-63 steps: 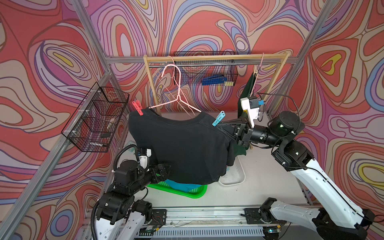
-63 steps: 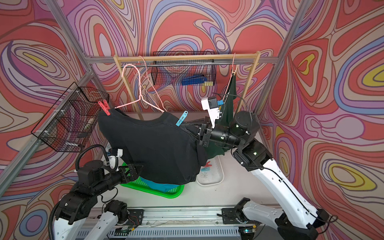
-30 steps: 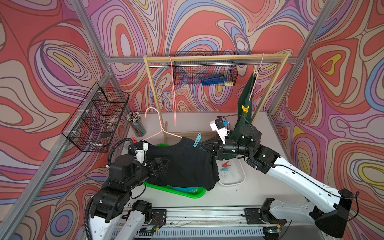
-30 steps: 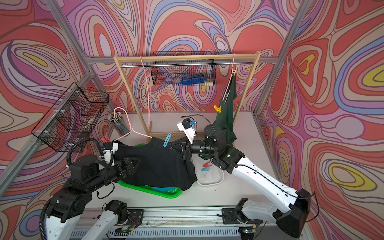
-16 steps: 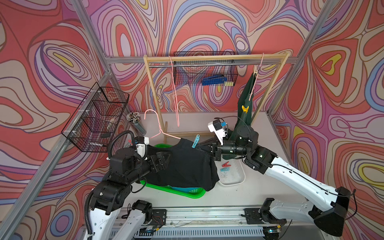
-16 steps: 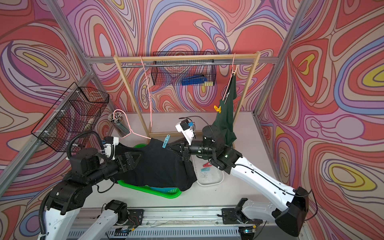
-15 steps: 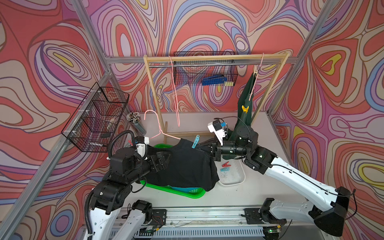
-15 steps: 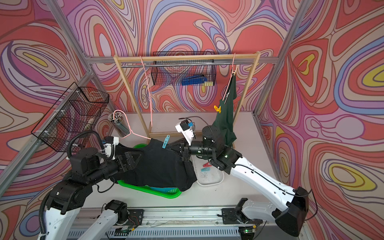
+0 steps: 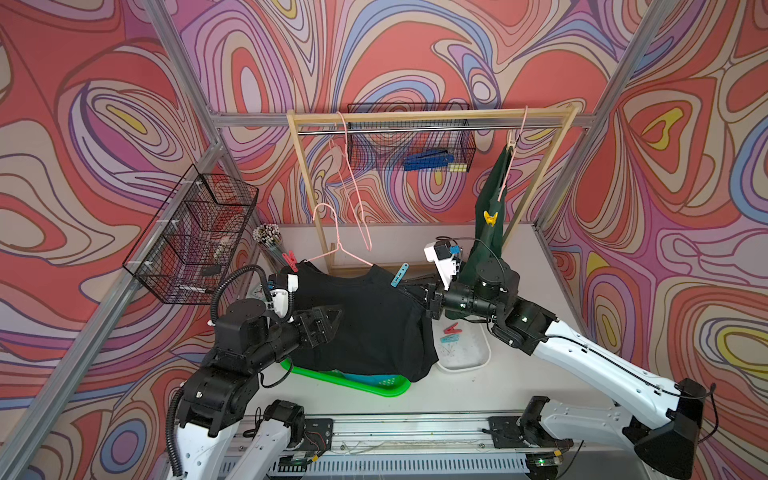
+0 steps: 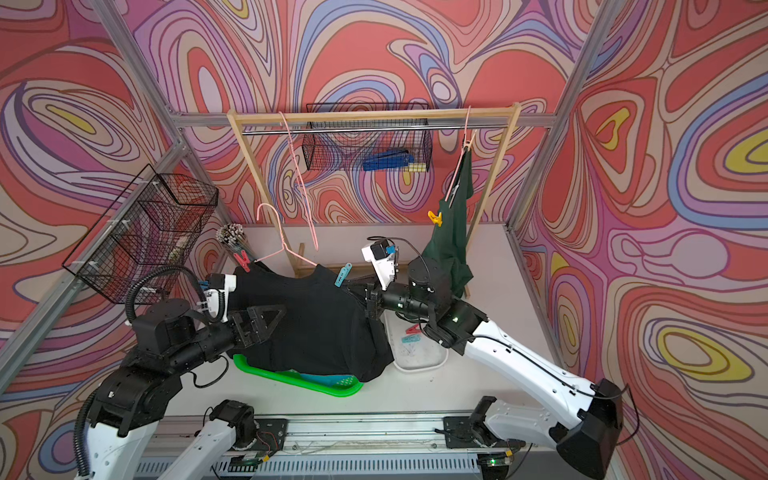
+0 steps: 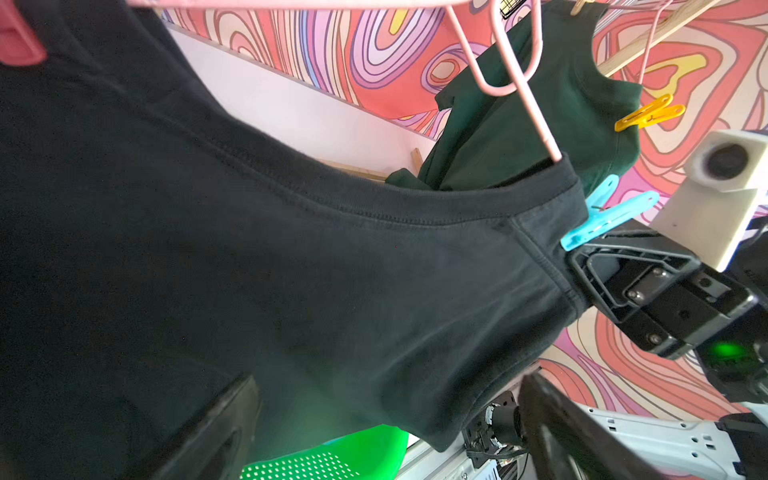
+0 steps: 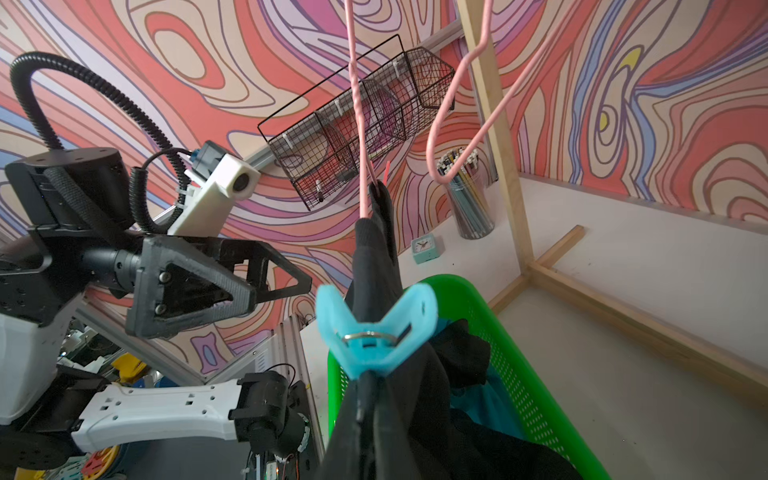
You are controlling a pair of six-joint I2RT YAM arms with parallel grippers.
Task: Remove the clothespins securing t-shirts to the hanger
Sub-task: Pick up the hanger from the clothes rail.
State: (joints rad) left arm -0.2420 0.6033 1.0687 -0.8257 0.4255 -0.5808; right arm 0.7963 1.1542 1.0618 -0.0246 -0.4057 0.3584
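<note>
right wrist view, clock beyond black t-shirt, partly seen from top left

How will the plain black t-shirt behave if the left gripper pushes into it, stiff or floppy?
Probably floppy: the plain black t-shirt drapes in folds over the green plastic basket. A push would likely dent it, or swing it on the pink wire hanger. The light blue clothespin should keep that shoulder from sliding.
</note>
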